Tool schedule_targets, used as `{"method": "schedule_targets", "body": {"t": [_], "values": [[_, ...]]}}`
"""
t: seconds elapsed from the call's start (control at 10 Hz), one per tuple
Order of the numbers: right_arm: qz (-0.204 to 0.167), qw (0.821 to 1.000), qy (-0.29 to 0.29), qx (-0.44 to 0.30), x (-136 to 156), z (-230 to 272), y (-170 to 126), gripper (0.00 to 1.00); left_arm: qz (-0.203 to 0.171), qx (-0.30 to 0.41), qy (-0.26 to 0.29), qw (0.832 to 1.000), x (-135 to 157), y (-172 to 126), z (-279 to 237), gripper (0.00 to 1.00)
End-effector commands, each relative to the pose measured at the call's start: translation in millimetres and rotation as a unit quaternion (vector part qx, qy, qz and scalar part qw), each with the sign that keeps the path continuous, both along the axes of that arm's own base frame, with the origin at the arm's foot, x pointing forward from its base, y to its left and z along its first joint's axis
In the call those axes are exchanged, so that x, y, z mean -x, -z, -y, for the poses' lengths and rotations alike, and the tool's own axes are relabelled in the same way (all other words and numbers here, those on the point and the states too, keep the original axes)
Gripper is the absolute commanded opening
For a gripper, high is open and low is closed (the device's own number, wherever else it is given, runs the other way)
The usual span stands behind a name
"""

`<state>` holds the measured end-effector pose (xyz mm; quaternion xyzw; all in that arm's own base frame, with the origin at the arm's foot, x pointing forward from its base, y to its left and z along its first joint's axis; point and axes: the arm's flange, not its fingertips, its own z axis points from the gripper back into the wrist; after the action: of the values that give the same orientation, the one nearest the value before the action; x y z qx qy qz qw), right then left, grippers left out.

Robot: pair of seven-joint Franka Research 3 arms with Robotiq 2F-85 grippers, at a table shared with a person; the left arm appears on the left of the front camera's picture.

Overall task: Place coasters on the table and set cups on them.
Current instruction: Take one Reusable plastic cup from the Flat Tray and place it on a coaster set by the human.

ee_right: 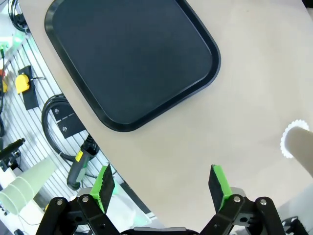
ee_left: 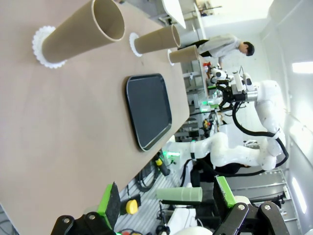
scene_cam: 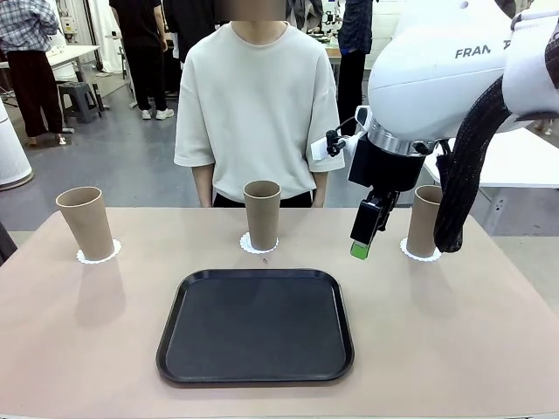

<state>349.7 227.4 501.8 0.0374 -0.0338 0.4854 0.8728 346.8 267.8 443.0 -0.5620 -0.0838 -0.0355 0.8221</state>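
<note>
While the right gripper (scene_cam: 362, 237) hangs above the table (scene_cam: 454, 349) with its jaws spread wide and nothing between them, the work looks all but done. Three cups (scene_cam: 261, 215) stand upright in a row along the far side, each on its own coaster (scene_cam: 258, 244), so by my count there are three cups, three coasters, one black tray (scene_cam: 255, 326) and two grippers.

Seen from the right gripper, the nearest cup (scene_cam: 425, 220) stands just beside it on the outer side, apart from the fingers, with its coaster (scene_cam: 420, 254) showing under the base. The middle cup is farther off toward the left arm's side, and the third cup (scene_cam: 86, 222) with its coaster (scene_cam: 98, 254) is well apart, at the opposite end of the row. The tray lies below and nearer the robot than the fingertips, with nothing on it. A person (scene_cam: 256, 100) stands behind the table, arms down.

The left gripper (ee_left: 166, 193) is also spread and holds nothing, pointing across the table from well off the row.

I judge the step in hand to be the withdrawal from the last cup. The next move calls for drawing the right arm back out of the way, the fingers already too far off to brush the tall, light cup and tip it off its coaster
</note>
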Motion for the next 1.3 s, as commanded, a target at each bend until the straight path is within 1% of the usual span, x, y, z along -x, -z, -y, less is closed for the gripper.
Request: {"method": "schedule_targets", "body": {"t": [0.0,0.1,0.2,0.3,0.4,0.6,0.7,0.8,0.9,1.0,1.2], "values": [[0.023,0.988,0.086,-0.129,24.5,19.3,-1.6,1.00,0.002,0.001,-0.005,1.000,1.3,-1.2,-0.8,1.00],[0.016,0.962,0.172,-0.210,31.5,53.1,-7.2,1.00,0.002,0.001,-0.005,1.000,1.3,-1.2,-0.8,1.00],[0.001,0.937,0.239,-0.256,36.4,87.8,-8.8,1.00,0.002,0.001,-0.005,1.000,1.3,-1.2,-0.8,1.00],[-0.007,0.914,0.298,-0.276,42.5,123.7,-5.7,1.00,0.002,0.001,-0.005,1.000,1.3,-1.2,-0.8,1.00],[-0.027,0.897,0.323,-0.302,51.3,155.0,-1.0,1.00,0.002,0.001,-0.005,1.000,1.3,-1.2,-0.8,1.00],[-0.060,0.866,0.340,-0.363,73.2,211.8,13.6,1.00,0.002,0.001,-0.005,1.000,1.3,-1.2,-0.8,1.00],[-0.066,0.852,0.341,-0.391,84.7,237.4,18.8,1.00,0.002,0.001,-0.005,1.000,1.3,-1.2,-0.8,1.00],[-0.066,0.835,0.344,-0.425,94.8,266.2,22.8,1.00,0.002,0.001,-0.005,1.000,1.3,-1.2,-0.8,1.00],[-0.066,0.814,0.346,-0.461,98.6,287.5,25.9,1.00,0.002,0.001,-0.005,1.000,1.3,-1.2,-0.8,1.00],[-0.076,0.797,0.333,-0.498,102.7,307.8,29.2,1.00,0.002,0.001,-0.005,1.000,1.3,-1.2,-0.8,1.00],[-0.096,0.777,0.287,-0.553,114.5,345.7,33.9,1.00,0.002,0.001,-0.005,1.000,1.3,-1.2,-0.8,1.00]]}}
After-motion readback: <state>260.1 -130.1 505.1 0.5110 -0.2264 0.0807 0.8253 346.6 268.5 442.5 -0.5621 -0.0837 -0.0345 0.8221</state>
